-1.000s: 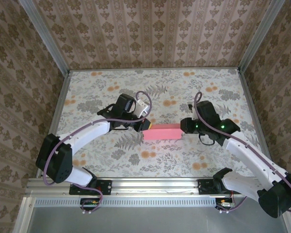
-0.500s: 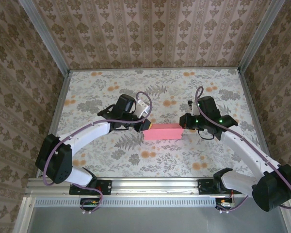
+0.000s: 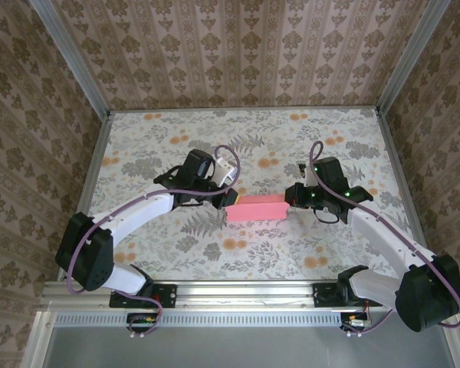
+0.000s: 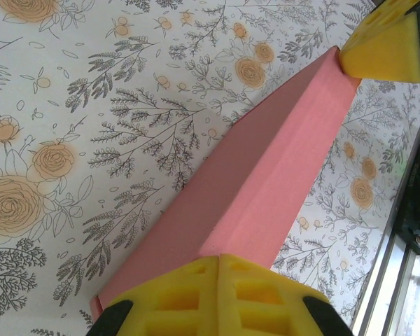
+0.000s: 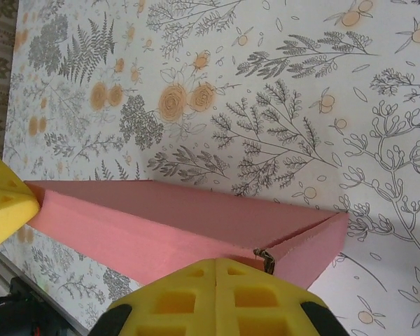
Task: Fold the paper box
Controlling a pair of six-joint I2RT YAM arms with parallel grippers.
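The paper box (image 3: 257, 208) is a long pink shape held up over the flowered table between my two grippers. My left gripper (image 3: 231, 198) is at its left end. In the left wrist view the yellow fingers (image 4: 196, 294) are shut, tips (image 4: 218, 257) touching the end of the box (image 4: 266, 175). My right gripper (image 3: 288, 198) is at the right end. It is shut too, tips (image 5: 217, 262) resting on the box (image 5: 161, 217) near its corner, beside a small dark speck (image 5: 267, 260). Each wrist view shows the other gripper's yellow finger (image 4: 385, 45) (image 5: 3, 203) at the far end.
The table cloth (image 3: 176, 146) stretches open behind and in front of the box. A metal rail (image 3: 245, 291) runs along the near edge, and metal posts and wallpapered walls (image 3: 238, 46) close in the sides and back.
The right forearm has swung in a little and the right gripper has closed at the box's right end. The box and the left arm have stayed put.
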